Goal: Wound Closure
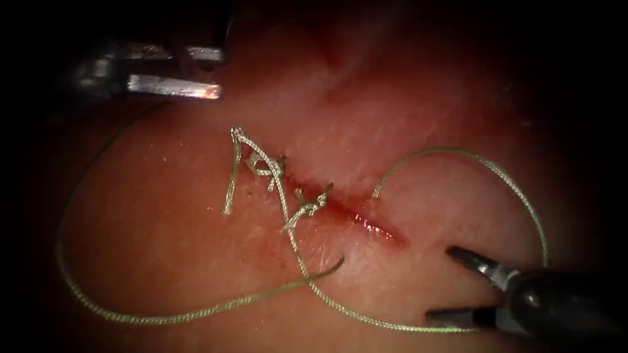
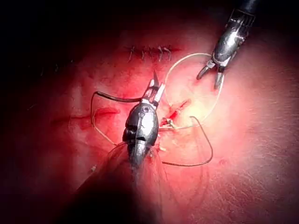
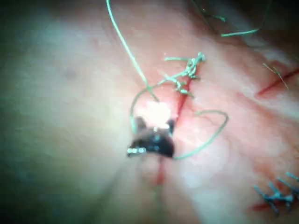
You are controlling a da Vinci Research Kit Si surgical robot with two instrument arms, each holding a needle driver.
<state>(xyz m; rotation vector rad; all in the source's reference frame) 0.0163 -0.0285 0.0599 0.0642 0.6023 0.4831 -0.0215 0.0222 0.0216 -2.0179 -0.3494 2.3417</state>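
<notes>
The cut runs slantwise across the tissue, with two thread knots on its upper part and red fluid lower down. Thread leaves the tissue right of the cut, arcs right and comes back past my right tool, whose jaws stand open on nothing, right of the cut's lower end. A long loop of thread sweeps left and up toward my left tool, open at the far left. In the left wrist view a dark curved stretch of thread lies outside the tissue and reaches the base of the left tool.
A free thread end lies below the cut. A short tail hangs from the upper knot. Another cut closed with several stitches lies beyond the working area; the same stitches show in the right wrist view.
</notes>
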